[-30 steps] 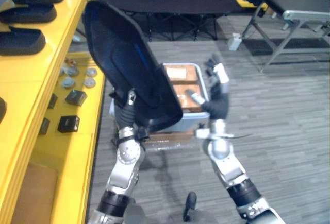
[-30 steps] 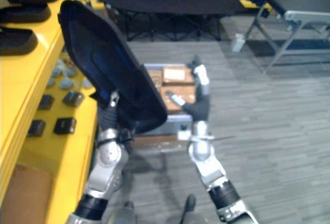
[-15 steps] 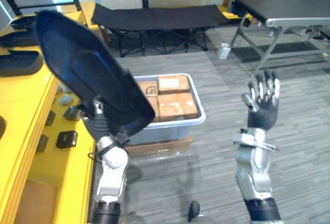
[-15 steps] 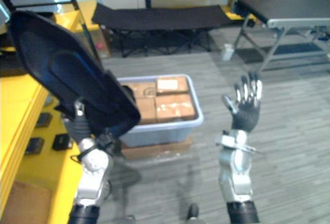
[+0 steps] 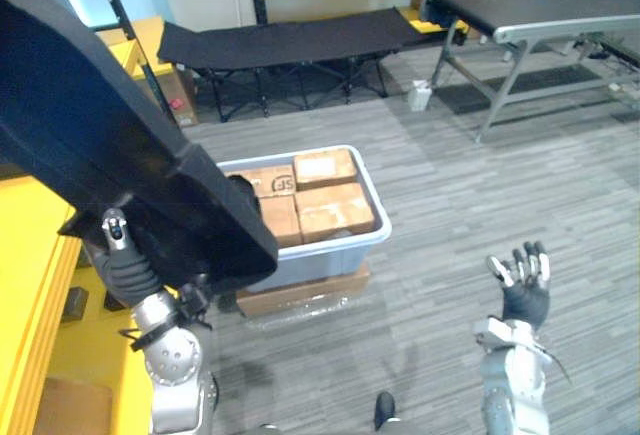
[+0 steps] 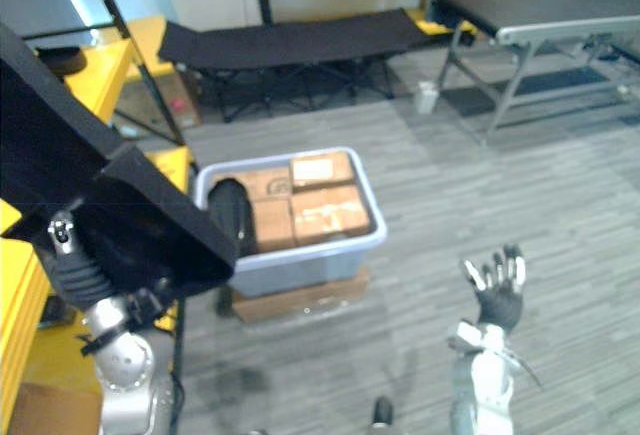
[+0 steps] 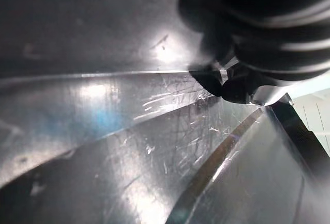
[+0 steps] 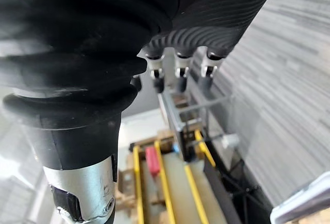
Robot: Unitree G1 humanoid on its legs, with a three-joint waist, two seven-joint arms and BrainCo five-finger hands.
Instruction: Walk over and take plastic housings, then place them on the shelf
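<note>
Left eye view, entry one: plastic housing [image 5: 90,145] — black, large and shell-shaped, held high and tilted at the robot's left, just beside the yellow shelf [image 5: 30,295] and hiding part of it. The left robot hand [image 5: 125,265] grasps the housing from below, with its thumb laid on the lower edge and its fingers hidden behind the shell. The right robot hand [image 5: 522,290] is released, its fingers straight, spread and pointing up; it sits low at the right over the grey floor [image 5: 480,185], holds nothing, and is well apart from the housing. Between the arms a grey bin [image 5: 330,245] stands on a flat carton [image 5: 300,295] and holds cardboard boxes [image 5: 335,210]. A dark rounded item [image 6: 230,213] stands at the bin's left end — what it is cannot be told. Beyond lie a black folding cot [image 5: 290,40] and, at the far right, a conveyor [image 5: 530,0].
</note>
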